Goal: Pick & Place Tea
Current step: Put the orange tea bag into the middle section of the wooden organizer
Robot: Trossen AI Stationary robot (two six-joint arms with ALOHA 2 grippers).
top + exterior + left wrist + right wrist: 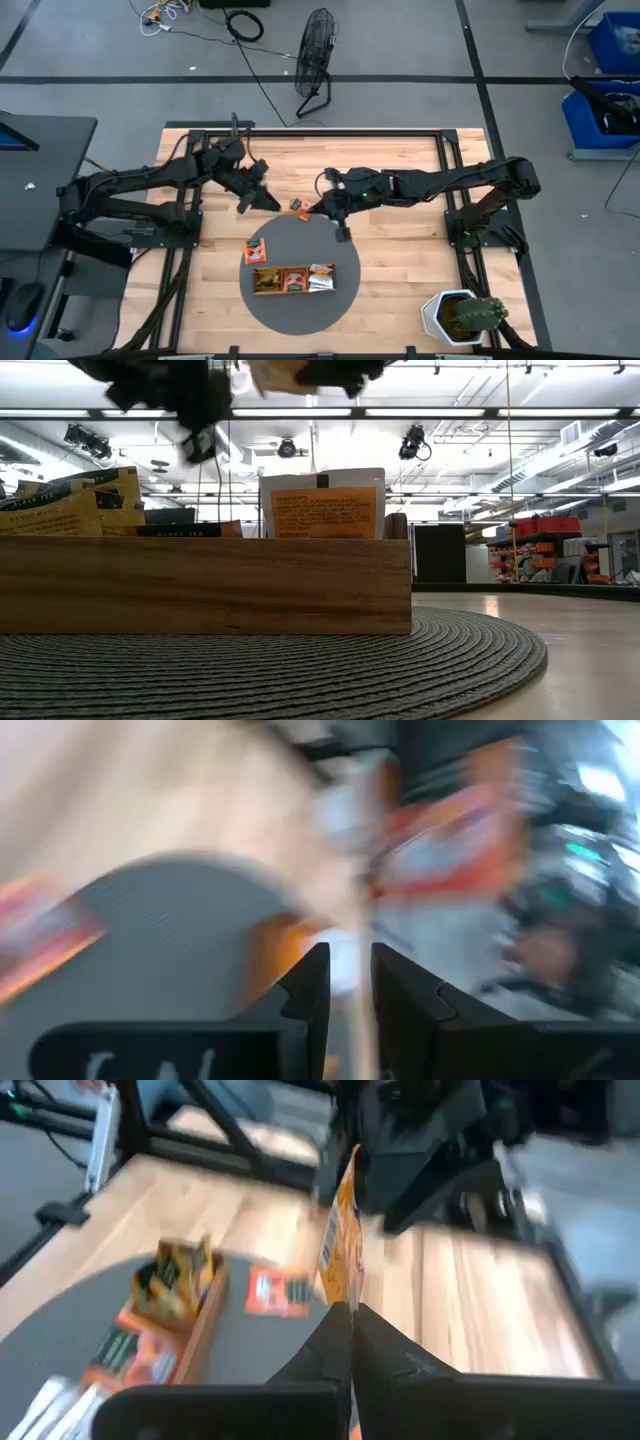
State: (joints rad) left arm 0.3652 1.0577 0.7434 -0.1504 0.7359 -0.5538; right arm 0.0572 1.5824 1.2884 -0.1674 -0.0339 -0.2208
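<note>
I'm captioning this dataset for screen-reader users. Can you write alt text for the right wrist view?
The right end effector pinches an orange tea sachet upright by its lower edge, held above a wooden table. Beyond it, a round grey mat holds a wooden tray with sachets and one loose red sachet.

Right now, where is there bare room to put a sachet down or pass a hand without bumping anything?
Free: the round grey woven mat's near side, clear of the long wooden tray; bare wooden tabletop between mat and white cactus pot. Crowded: the mat's far edge, where left hand, right hand gripping an orange sachet, and a loose red sachet meet.
</note>
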